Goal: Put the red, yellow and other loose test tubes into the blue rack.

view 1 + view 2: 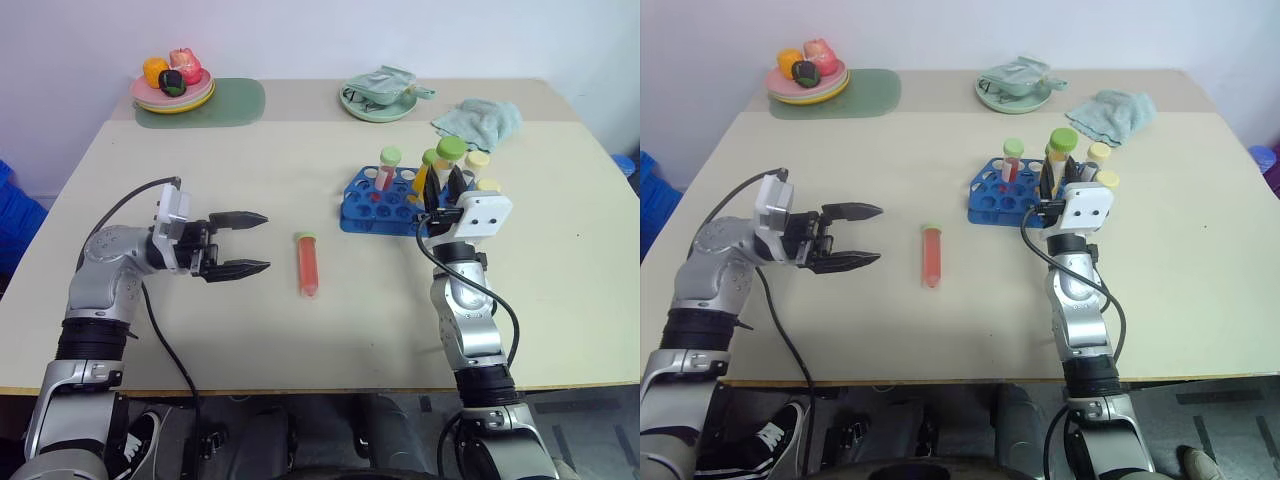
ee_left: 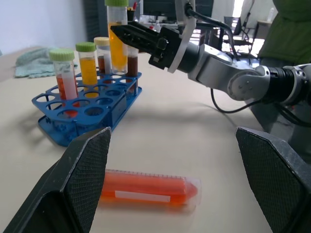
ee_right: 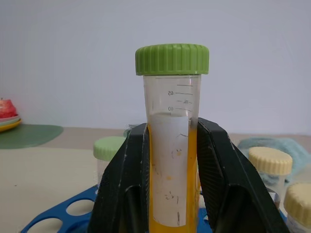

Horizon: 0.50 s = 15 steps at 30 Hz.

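"How far had it got?"

"Several tubes stood in the blue rack [image 1: 375, 205]. The right gripper [image 1: 447, 183] was clamped on the yellow tube [image 3: 172, 145], upright over the rack. The red tube [image 1: 307, 264] lay on the table [image 1: 250, 150], near the left gripper [image 1: 252, 242], whose fingers stood apart."

"And the brown tube?"

"Half hidden behind the gripper; I couldn't tell which hole."

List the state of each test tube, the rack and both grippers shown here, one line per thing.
Yellow-liquid clear plastic tube with green cap: upright, clamped in the right gripper above the rack.
Red-orange-liquid clear plastic tube: lying flat on the table, loose.
Bright blue plastic rack: standing, holding several capped tubes upright.
Left gripper: open, holding nothing.
Right gripper: shut on the yellow tube.
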Each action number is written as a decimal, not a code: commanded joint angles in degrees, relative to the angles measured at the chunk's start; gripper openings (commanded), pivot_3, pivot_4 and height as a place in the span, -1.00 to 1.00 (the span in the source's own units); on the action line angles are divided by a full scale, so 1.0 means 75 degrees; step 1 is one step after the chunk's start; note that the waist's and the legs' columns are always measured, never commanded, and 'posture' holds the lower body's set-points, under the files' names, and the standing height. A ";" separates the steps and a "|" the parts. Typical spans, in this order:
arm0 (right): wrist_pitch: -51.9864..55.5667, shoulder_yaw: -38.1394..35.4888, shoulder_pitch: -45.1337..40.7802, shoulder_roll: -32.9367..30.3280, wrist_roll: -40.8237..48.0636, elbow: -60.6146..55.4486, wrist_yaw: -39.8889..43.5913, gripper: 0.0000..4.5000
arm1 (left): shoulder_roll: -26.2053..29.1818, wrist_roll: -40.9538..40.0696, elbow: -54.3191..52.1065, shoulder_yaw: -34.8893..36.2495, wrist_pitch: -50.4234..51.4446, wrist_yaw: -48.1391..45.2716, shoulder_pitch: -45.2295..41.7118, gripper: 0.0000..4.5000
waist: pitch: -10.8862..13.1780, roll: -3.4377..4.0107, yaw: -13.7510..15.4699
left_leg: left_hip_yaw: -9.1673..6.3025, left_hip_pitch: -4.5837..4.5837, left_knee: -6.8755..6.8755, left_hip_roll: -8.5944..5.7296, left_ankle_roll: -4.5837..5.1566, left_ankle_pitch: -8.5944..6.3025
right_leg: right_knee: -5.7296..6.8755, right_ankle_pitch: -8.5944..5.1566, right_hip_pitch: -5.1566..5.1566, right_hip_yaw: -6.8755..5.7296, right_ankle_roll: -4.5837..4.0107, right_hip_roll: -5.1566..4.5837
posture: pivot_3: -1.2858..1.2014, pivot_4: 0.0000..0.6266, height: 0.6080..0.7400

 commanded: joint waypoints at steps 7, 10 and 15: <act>-0.0690 -0.0220 -0.0386 0.0120 -0.0193 0.0670 0.0256 -0.66 | 0.0043 0.0000 -0.0207 0.0162 -0.0056 0.0039 -0.0172 0.87 | 0.0000 0.0000 -0.0005 | 0.0001 0.0001 0.0000 0.0000 -0.0002 0.0001 | 0.0002 0.0000 0.0000 0.0000 0.0000 0.0000 | 0.03 -0.52 1.00; -0.0796 -0.0309 -0.0555 0.0085 -0.0203 0.0910 0.0283 -0.66 | -0.0044 0.0065 -0.0146 0.0237 -0.0317 0.0175 -0.0249 0.87 | 0.0000 0.0000 -0.0004 | 0.0001 0.0002 0.0000 0.0000 -0.0003 0.0002 | 0.0003 0.0000 0.0000 0.0000 0.0000 0.0000 | 0.03 -0.52 1.00; -0.0904 -0.0474 -0.0653 0.0031 -0.0252 0.1159 0.0291 -0.66 | -0.0092 0.0075 -0.0107 0.0282 -0.0514 0.0323 -0.0292 0.87 | 0.0000 0.0001 -0.0008 | 0.0002 0.0001 0.0001 0.0000 -0.0005 0.0003 | 0.0003 0.0000 0.0000 0.0000 0.0000 -0.0001 | 0.03 -0.52 1.00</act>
